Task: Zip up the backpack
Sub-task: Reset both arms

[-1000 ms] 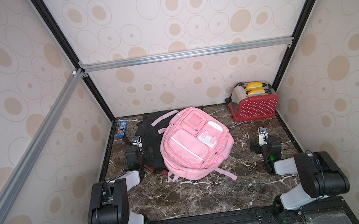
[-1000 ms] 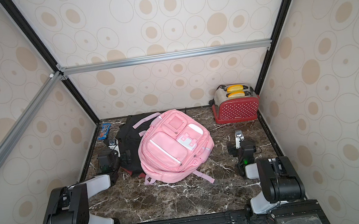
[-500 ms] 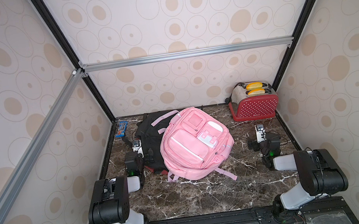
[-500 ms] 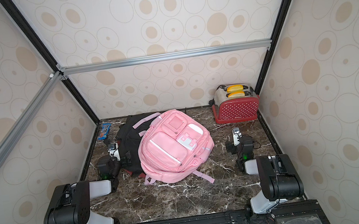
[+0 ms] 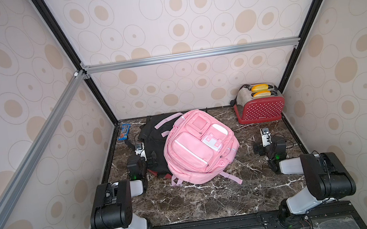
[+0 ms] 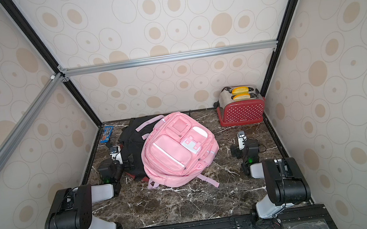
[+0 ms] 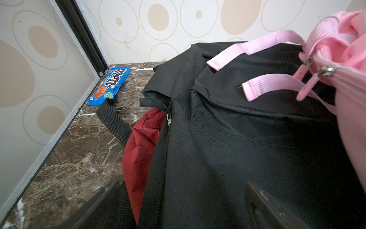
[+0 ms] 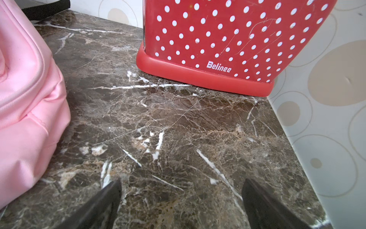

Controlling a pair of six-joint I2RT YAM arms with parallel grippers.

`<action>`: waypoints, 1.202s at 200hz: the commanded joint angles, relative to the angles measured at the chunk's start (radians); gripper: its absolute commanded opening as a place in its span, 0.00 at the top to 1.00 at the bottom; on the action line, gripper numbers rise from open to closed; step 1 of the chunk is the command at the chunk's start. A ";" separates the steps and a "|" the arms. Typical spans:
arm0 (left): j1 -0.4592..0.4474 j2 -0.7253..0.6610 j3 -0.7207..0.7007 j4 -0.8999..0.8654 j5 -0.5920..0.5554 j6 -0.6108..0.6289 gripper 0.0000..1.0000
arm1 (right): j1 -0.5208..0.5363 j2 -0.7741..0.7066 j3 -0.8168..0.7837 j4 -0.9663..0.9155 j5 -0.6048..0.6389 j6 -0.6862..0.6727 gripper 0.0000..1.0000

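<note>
A pink woven-fabric backpack (image 5: 199, 149), rounded and padded, with several flat front pockets and white trim, is seen lying flat near the middle of the dark brown, white-veined marble tabletop (image 5: 213, 200). It is laid partly over a black coarse-weave backpack (image 7: 237, 138), which is spread toward the back left. Red lining is exposed along the black backpack's zip beside a small metal slider (image 7: 168, 119). Two metal sliders with pink pull tabs are visible on the pink bag's edge.

A boxy red toaster with white polka dots (image 8: 227, 35) and a smooth rounded base is placed in the back right corner, with two yellow slices (image 5: 260, 90) in its slots. A glossy blue candy packet (image 7: 111, 85) is laid flat against the left wall.

Two backpacks, one toaster and one packet are counted.

The left gripper (image 7: 183, 188) is held over the black fabric with its jaws spread wide and nothing between them. The right gripper (image 8: 181, 183) is likewise spread wide over bare marble, between the pink bag and the toaster.
</note>
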 commanded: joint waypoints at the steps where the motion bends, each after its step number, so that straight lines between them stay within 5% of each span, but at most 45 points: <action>1: 0.008 0.008 0.011 0.014 0.006 0.004 0.01 | -0.006 0.000 0.017 -0.008 0.000 0.003 0.00; 160: 0.007 0.009 0.011 0.012 0.007 0.003 0.01 | -0.019 -0.004 0.015 -0.009 -0.030 0.009 0.00; 192: 0.008 0.008 0.011 0.014 0.007 0.003 0.01 | -0.018 -0.025 -0.124 0.225 0.030 0.035 0.00; 217: 0.008 0.008 0.011 0.014 0.007 0.003 0.01 | -0.019 -0.010 0.016 -0.025 -0.036 0.006 0.00; 240: 0.008 0.010 0.011 0.013 0.007 0.004 0.01 | -0.018 -0.022 -0.060 0.108 -0.033 0.006 0.00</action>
